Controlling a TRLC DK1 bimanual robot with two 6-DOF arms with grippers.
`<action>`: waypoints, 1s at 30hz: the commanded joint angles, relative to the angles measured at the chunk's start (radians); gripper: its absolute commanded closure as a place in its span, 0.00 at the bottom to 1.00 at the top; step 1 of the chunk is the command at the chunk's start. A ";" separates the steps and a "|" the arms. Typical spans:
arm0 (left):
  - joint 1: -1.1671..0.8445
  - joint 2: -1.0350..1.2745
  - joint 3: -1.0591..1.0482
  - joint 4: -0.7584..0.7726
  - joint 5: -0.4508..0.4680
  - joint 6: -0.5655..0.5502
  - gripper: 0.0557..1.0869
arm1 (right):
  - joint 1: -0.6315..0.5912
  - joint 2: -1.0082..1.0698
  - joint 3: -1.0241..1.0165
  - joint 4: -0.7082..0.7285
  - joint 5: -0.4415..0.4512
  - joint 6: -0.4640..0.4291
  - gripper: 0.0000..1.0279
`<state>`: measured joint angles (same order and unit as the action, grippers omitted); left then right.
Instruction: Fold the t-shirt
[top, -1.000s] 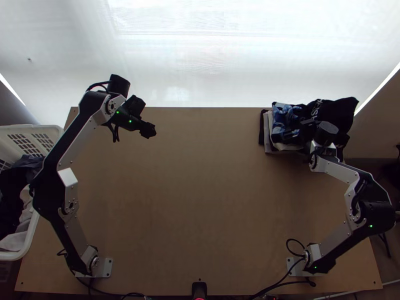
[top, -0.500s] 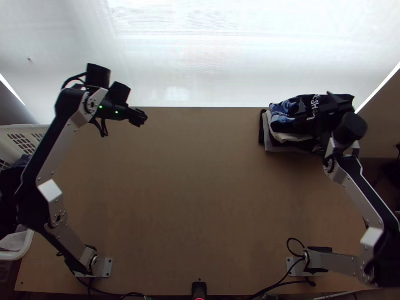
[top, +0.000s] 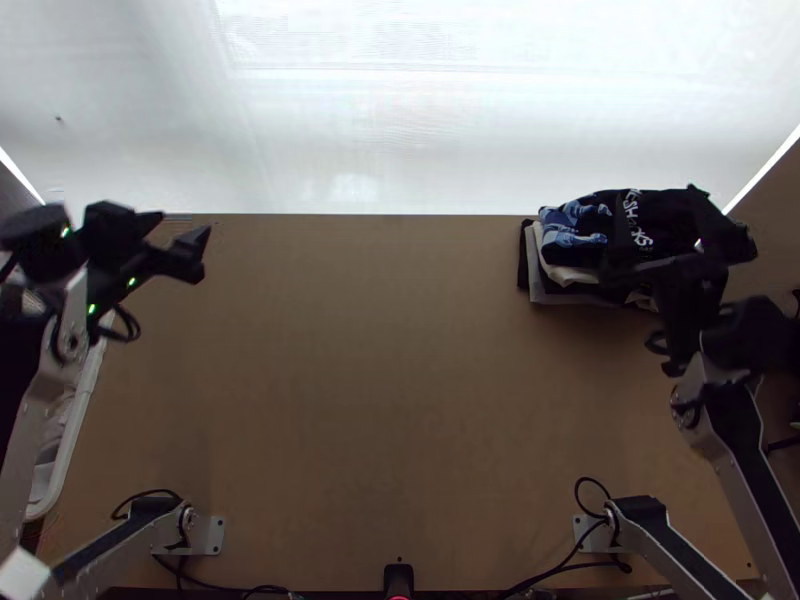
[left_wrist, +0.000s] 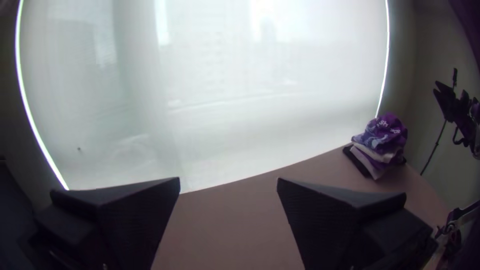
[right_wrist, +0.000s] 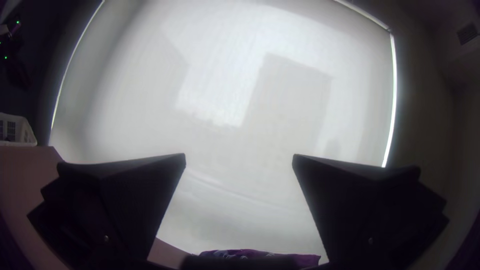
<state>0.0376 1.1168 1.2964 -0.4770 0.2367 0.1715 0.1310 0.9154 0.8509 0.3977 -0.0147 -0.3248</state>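
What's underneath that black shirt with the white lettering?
Below the shirt, edges of cream cloth, grey cloth and black cloth stick out; the rest is covered, so I can't count layers.

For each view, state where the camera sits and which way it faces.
Top view: high over the table, by its near edge, facing steeply down; left arm and right arm show.
Left wrist view: on that arm's wrist, facing the blind across the table; open jaws show.
Right wrist view: on its arm's wrist, facing the blind; open jaws show.
Top and left wrist views share the clothes pile.
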 joint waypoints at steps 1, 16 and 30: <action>0.153 -0.449 -0.451 0.229 -0.017 -0.009 0.05 | 0.085 -0.270 -0.250 0.026 -0.001 0.027 0.04; 0.321 -1.124 -1.014 0.555 -0.019 0.003 0.05 | 0.174 -0.740 -0.756 0.107 0.007 0.113 0.04; 0.320 -1.120 -1.218 0.500 0.023 0.045 0.05 | 0.217 -0.645 -0.759 -0.097 -0.194 0.046 0.04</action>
<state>0.3679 0.0185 0.1623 0.0731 0.2352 0.1833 0.3386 0.1986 0.1085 0.3553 -0.0696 -0.2367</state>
